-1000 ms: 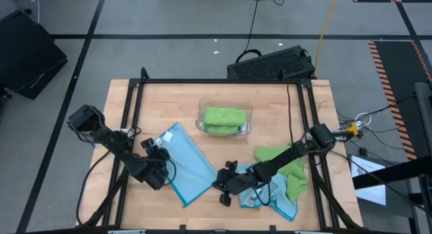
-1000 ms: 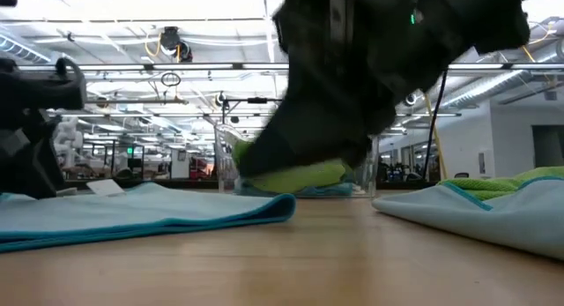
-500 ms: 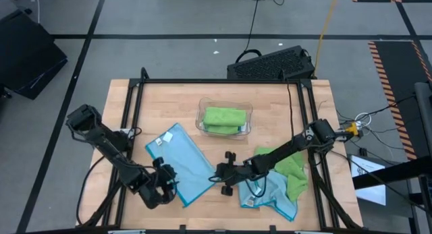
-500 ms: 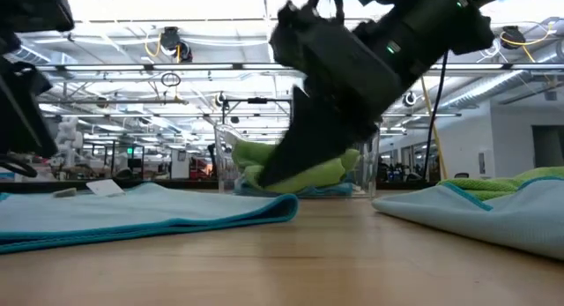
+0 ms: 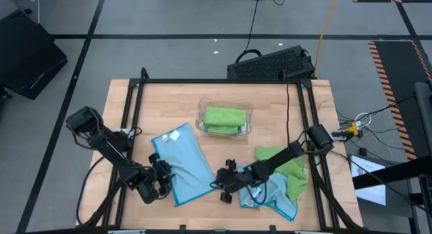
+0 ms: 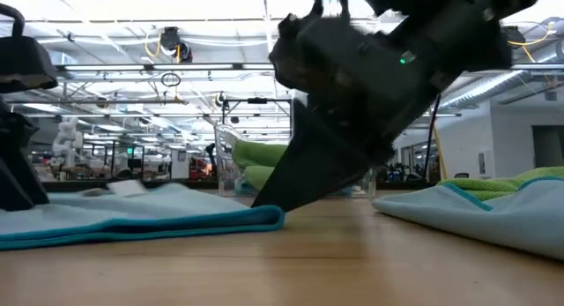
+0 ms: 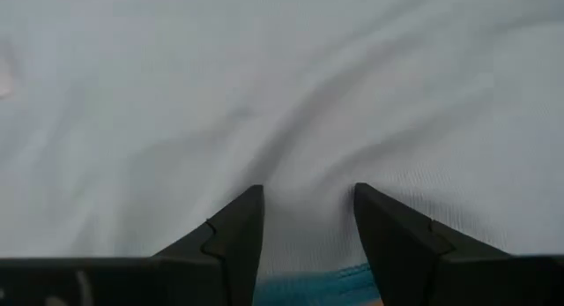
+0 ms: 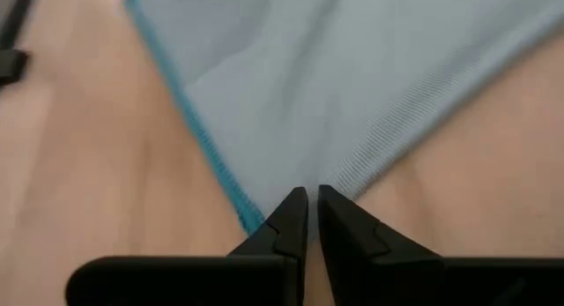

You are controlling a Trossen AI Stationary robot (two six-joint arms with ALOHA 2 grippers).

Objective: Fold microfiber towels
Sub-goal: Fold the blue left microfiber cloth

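A folded light blue microfiber towel [image 5: 181, 165] lies flat on the wooden table, its white tag [image 5: 173, 134] at the far end. My left gripper [image 5: 165, 175] stands open over the middle of the towel's left edge [image 7: 308, 200]. My right gripper [image 5: 220, 183] is shut at the towel's near right corner [image 8: 307, 198]. A folded lime green towel [image 5: 224, 118] lies in the clear tray [image 5: 200, 123]. My left gripper sets its two open fingertips [image 7: 242, 222] on the towel's top layer just inside the teal hem [image 7: 310, 275], slanting down from the table's left. The towel lies flat on the table. My right gripper has its shut fingertips [image 6: 262, 203] down on the towel's near right corner [image 8: 295, 169], slanting down from the right. Whether cloth is caught between them, I cannot tell. The corner lies on the table.
A loose heap of lime green and light blue towels [image 5: 282, 180] lies at the near right, under my right arm. A black keyboard-like box [image 5: 270, 64] sits beyond the far edge. Black frame rails [image 5: 128, 106] run along the table's sides.
My left gripper has gone from the towel's far left part toward the near edge and tipped further down, ending at the left edge's middle. The towel has turned a little, its tagged end shifting right. My right gripper rose, then sank back onto the near right corner.
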